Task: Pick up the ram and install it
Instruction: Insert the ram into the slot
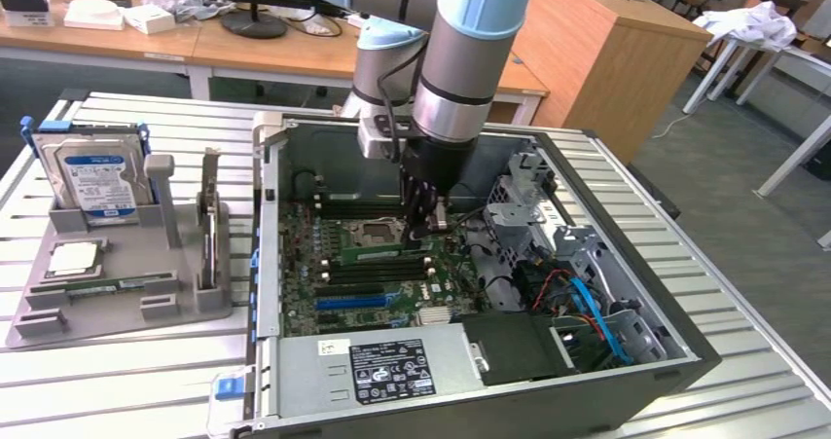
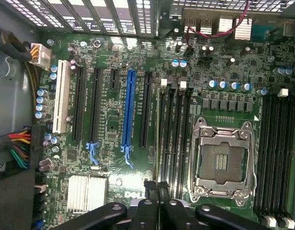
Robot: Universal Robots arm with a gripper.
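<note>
My gripper hangs inside the open computer case, low over the motherboard, next to the empty CPU socket. In the wrist view the gripper is shut on the ram. I see the ram edge-on as a thin greenish strip, running along the dark memory slots beside the CPU socket. Whether its lower edge touches a slot I cannot tell. In the exterior view the ram is mostly visible beside the fingers.
A grey parts holder at the exterior view's left carries a blue-labelled hard drive, a square silver CPU chip and an upright card. The power supply and drive cage crowd the case. Cables lie to the right.
</note>
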